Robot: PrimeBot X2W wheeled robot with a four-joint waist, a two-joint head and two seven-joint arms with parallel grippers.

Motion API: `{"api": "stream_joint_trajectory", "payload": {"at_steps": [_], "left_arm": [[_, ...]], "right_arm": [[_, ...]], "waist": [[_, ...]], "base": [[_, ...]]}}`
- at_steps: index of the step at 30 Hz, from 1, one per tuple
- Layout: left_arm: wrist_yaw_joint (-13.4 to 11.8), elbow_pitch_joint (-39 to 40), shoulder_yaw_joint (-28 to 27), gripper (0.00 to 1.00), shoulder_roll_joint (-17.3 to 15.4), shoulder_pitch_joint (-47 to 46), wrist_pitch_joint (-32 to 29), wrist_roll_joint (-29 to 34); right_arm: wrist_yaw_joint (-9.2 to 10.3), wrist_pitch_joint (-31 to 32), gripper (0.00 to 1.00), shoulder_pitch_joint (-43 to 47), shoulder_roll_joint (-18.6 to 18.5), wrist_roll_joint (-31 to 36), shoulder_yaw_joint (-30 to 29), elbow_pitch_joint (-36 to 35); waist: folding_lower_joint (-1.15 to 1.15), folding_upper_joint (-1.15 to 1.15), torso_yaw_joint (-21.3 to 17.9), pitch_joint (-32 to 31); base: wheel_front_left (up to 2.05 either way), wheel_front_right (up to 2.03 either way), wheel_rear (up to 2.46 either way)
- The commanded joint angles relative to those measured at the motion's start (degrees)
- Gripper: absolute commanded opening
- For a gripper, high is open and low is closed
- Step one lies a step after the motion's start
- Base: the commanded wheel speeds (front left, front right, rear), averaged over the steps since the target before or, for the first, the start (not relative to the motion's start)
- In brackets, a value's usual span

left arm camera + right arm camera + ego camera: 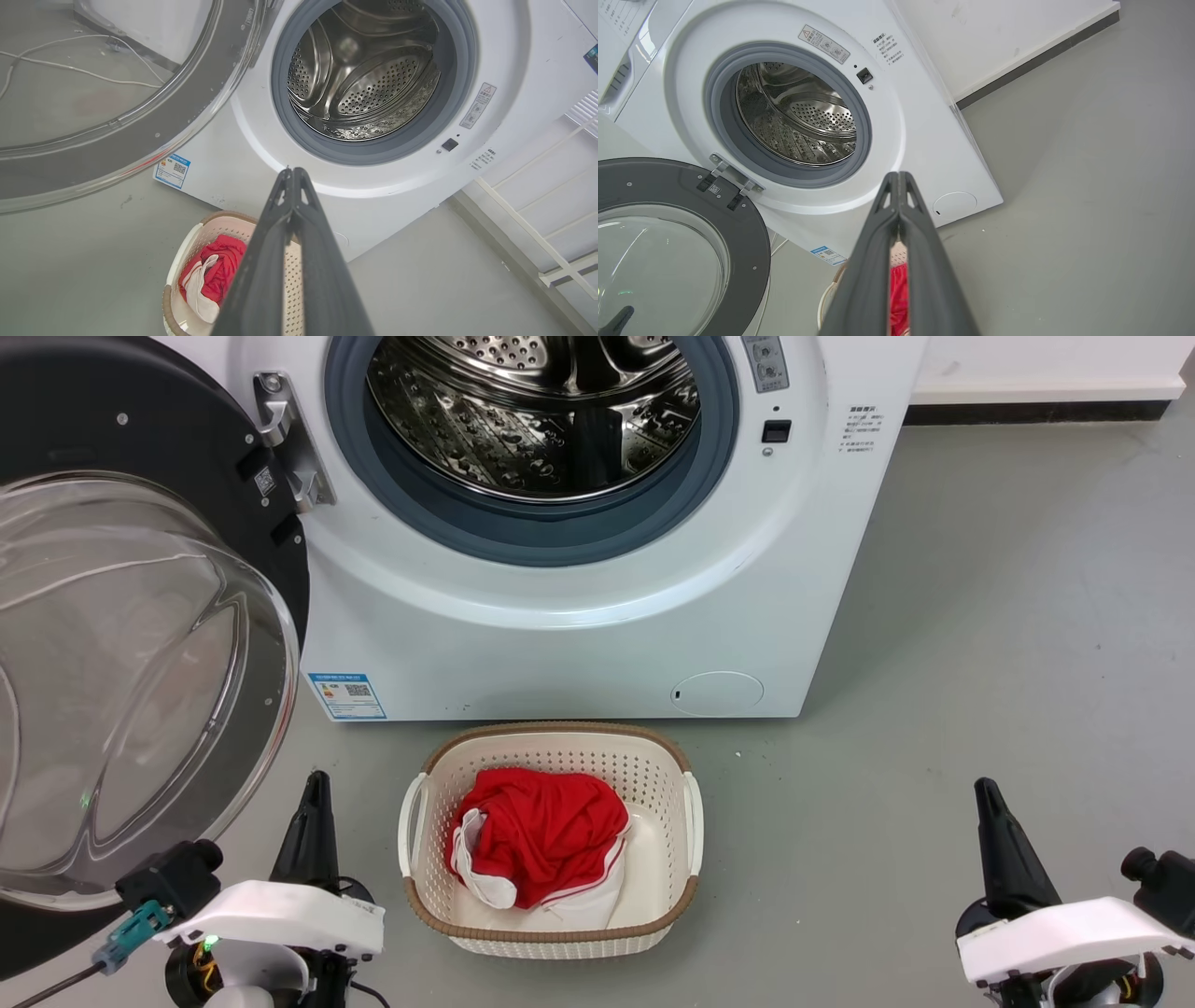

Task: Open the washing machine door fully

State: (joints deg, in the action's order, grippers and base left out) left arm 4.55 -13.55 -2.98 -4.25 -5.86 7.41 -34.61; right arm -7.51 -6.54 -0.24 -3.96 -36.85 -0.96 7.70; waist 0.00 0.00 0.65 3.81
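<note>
White front-loading washing machine [560, 644] on a smooth grey floor [980, 644], backed against a white wall with a dark skirting strip [1027, 413]. In its front, a shiny perforated steel drum [532, 420] ringed by a grey rubber seal [523, 539]. Right of the seal, a small black square latch socket [776, 431]. At the front's lower right corner, a small round white flap [717, 693]; at its lower left corner, a blue-and-white printed label [346, 696]. Just before the machine's bottom edge, not touching it, a cream perforated plastic basket with a brown rim [560, 758]. Inside, toward the basket's left wall, a crumpled red garment with white trim [541, 835]. In the left wrist view, a thin white cable [84, 71] lying loose on the floor near the wall.
</note>
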Motion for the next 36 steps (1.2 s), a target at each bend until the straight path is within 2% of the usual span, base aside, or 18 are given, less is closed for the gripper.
{"api": "stream_joint_trajectory", "payload": {"at_steps": [1,20,36], "left_arm": [[0.4,0.8,-0.38,0.0,0.01,-0.64,-0.43,-2.23],[1.08,0.48,-1.27,0.0,0.35,-0.63,-4.19,-17.59],[1.61,0.24,-1.92,0.0,0.6,-0.63,-6.76,-27.77]], "right_arm": [[0.01,0.25,0.0,-1.81,-0.58,-2.36,-0.05,-0.35],[0.01,2.97,0.0,-2.92,-0.9,-17.92,-0.57,1.39],[0.01,5.01,0.0,-3.8,-0.97,-28.12,-1.11,2.59]], "waist": [[0.0,0.0,-0.01,-0.06],[0.0,0.0,-0.14,-0.77],[0.0,0.0,-0.24,-1.33]], "base": [[0.0,0.0,0.0],[0.0,0.0,0.0],[0.0,0.0,0.0]]}}
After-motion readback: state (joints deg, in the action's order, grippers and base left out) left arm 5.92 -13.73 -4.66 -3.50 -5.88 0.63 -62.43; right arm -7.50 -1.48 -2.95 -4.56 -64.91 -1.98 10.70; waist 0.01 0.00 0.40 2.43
